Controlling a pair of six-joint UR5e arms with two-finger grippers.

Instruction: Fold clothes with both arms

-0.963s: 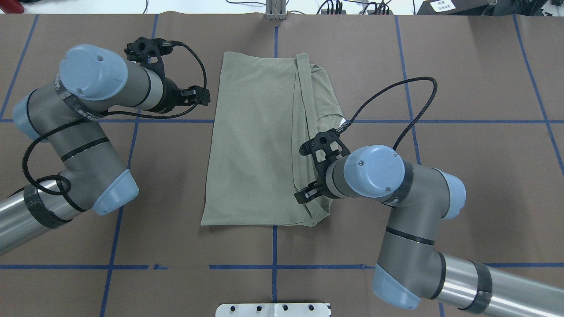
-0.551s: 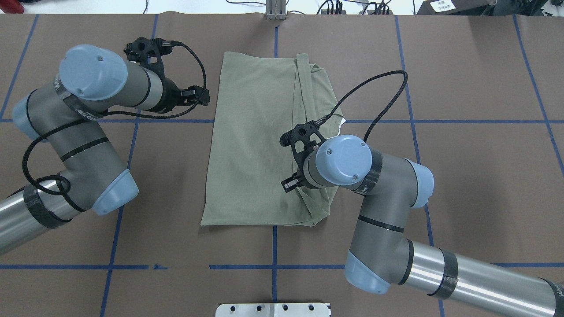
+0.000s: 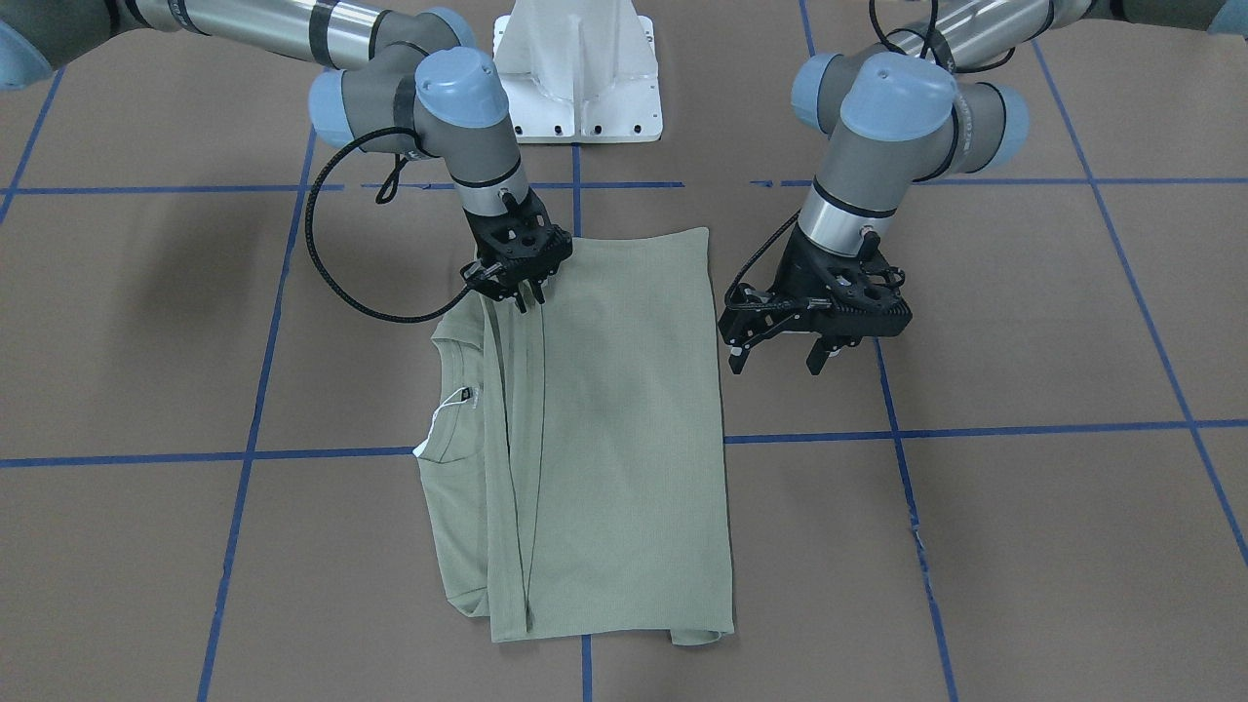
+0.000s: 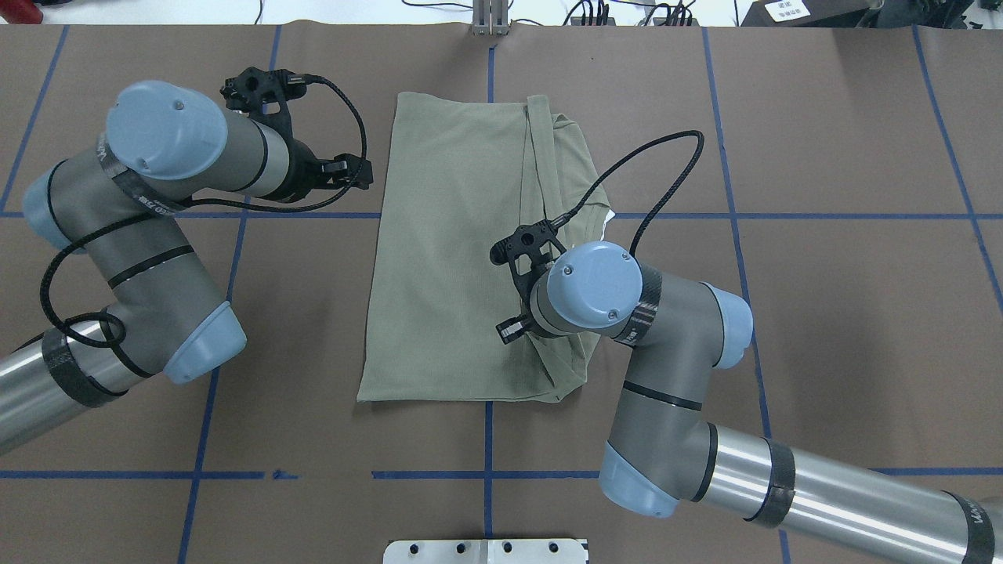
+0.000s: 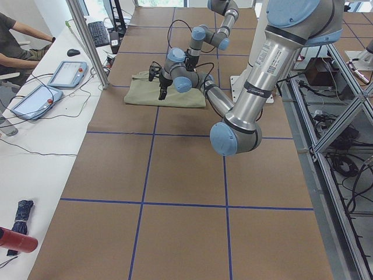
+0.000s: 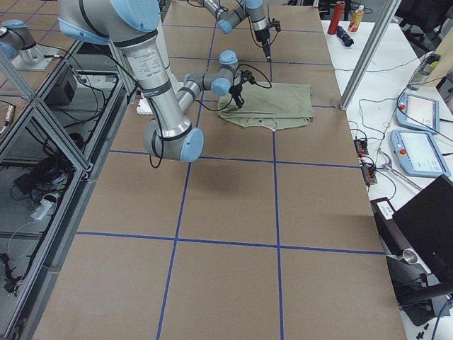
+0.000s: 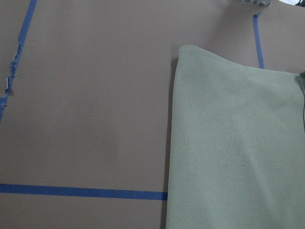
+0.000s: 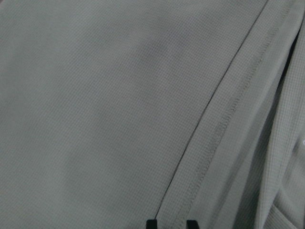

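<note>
The sage-green shirt (image 3: pixel 624 439) lies flat on the table, folded lengthwise, with its collar and small dark label (image 3: pixel 466 395) on one long side. It also shows in the overhead view (image 4: pixel 447 258). My right gripper (image 3: pixel 522 292) hangs low over the shirt's end nearest the robot, by a stitched fold edge (image 8: pixel 209 143). Its fingertips (image 8: pixel 151 223) are close together and I see no cloth lifted between them. My left gripper (image 3: pixel 775 363) is open and empty, just off the shirt's other long edge (image 7: pixel 174 143), above bare table.
Brown paper with blue tape lines (image 4: pixel 486 439) covers the table. The white pedestal (image 3: pixel 577 78) stands at the robot's side. In the side views, tablets (image 5: pixel 69 73) and cables lie on a white bench, with a person seated there.
My right arm has swung from the shirt's right edge inward over the shirt. The left arm and the shirt have not moved.
</note>
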